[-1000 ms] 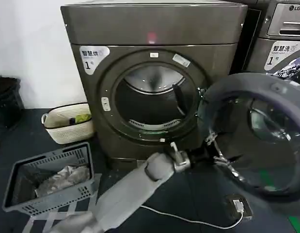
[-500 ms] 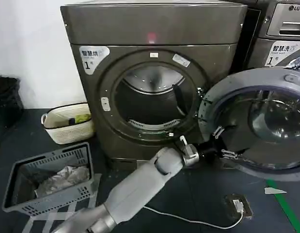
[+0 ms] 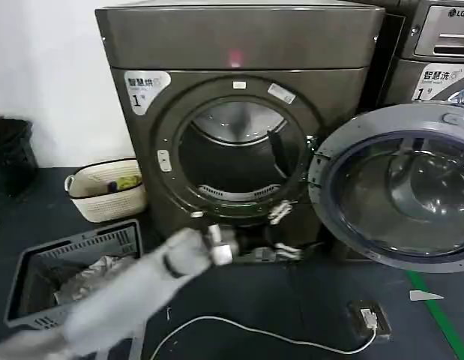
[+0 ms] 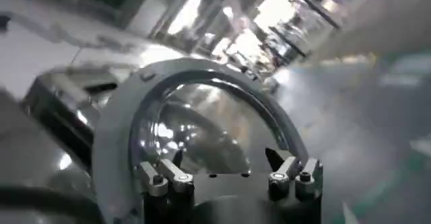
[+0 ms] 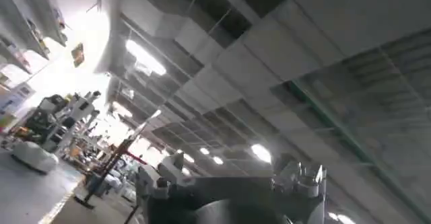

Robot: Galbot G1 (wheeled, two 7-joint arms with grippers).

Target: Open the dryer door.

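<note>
The dryer door stands swung wide open to the right of the dryer's round opening, its grey inner side and tinted glass facing me. My left gripper hangs low in front of the dryer, just left of the door's rim and apart from it, open with nothing between its fingers. In the left wrist view the door shows beyond the open left gripper. My right gripper points up at a ceiling with lights, its fingers spread and empty.
A grey crate with cloth in it sits on the floor at the left, and a cream basket stands beside the dryer. The LG machine is behind the open door. A white cable and a small box lie on the floor.
The door has swung further open to the right. My left gripper has come off its rim and drawn back to the left, toward the dryer's front.
</note>
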